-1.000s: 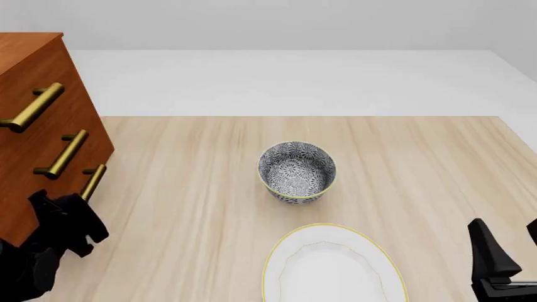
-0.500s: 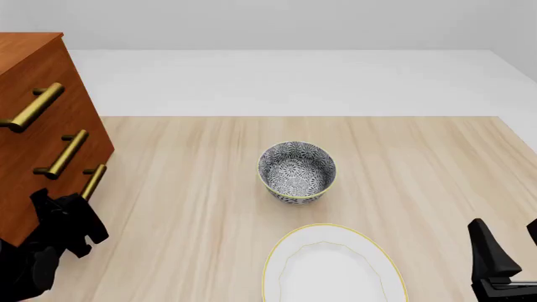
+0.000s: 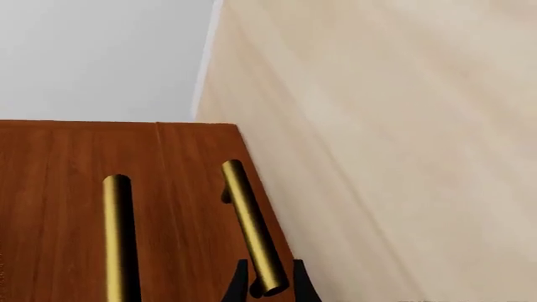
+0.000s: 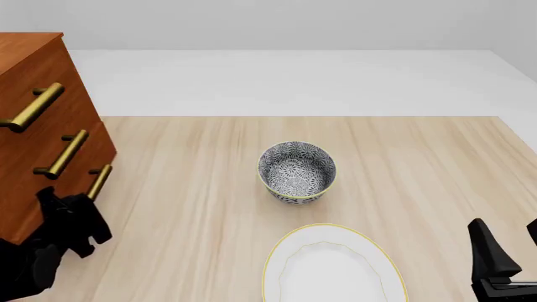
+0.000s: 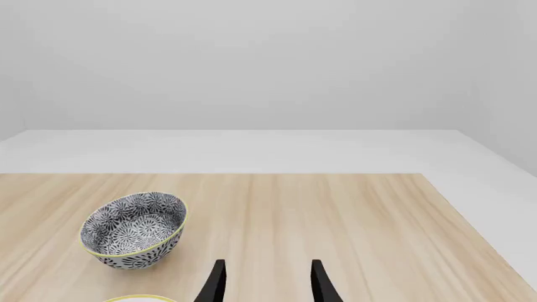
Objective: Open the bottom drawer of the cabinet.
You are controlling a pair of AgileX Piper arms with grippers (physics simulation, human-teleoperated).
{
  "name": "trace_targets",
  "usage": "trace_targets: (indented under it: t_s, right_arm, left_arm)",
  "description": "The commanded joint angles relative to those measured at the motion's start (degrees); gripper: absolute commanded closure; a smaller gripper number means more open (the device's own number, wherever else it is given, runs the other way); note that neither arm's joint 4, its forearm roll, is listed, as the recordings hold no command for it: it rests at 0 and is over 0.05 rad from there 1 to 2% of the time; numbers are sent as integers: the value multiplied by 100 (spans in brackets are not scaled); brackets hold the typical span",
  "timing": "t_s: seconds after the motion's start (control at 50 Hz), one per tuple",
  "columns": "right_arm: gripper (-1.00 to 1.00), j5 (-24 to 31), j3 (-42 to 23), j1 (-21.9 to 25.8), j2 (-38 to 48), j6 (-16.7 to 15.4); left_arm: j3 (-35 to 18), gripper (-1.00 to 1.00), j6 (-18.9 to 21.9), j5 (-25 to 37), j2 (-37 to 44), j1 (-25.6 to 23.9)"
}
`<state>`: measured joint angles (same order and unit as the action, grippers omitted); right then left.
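The cabinet (image 4: 34, 69) is a reddish-brown chest at the table's left edge, with three brass bar handles. The bottom drawer (image 4: 102, 156) sticks out a little to the right of the two drawers above. My left gripper (image 4: 82, 202) is shut on the near end of the bottom drawer's handle (image 4: 99, 181). In the left wrist view that handle (image 3: 250, 226) runs between the black fingers (image 3: 238, 286) of the left gripper (image 3: 270, 286). At the front right my right gripper (image 4: 503, 251) stands open and empty, its fingers (image 5: 216, 283) apart above the table.
A patterned bowl (image 4: 296, 171) stands mid-table, also seen in the right wrist view as the bowl (image 5: 134, 229). A white plate with a yellow rim (image 4: 331, 267) lies in front of it. The middle drawer's handle (image 3: 117, 239) runs beside the gripped one.
The bottom drawer, its handle and my left gripper have shifted slightly to the right, away from the cabinet. The right arm has not moved.
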<state>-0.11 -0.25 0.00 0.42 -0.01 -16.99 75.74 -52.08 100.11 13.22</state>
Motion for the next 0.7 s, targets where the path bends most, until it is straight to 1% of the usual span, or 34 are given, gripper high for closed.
trace_targets:
  t_s: [0.02,0.12,0.2,0.36,0.48,0.7]
  right_arm:
    - [-100,0,0,0,-1,0]
    - [-100,0,0,0,1,0]
    - [-100,0,0,1,0,0]
    - [-100,0,0,-1,0,1]
    - [-100,0,0,0,-2,-1]
    - [-100,0,0,0,0,-1]
  left_arm:
    - [25,100,70,149,-106,-245]
    - [30,100,50,213,-179,-324]
    - [7,100,70,451,-388,-349]
    - [23,100,133,714,-661,-443]
    - [40,100,206,815,-768,-535]
    - [64,100,139,940,-906,-718]
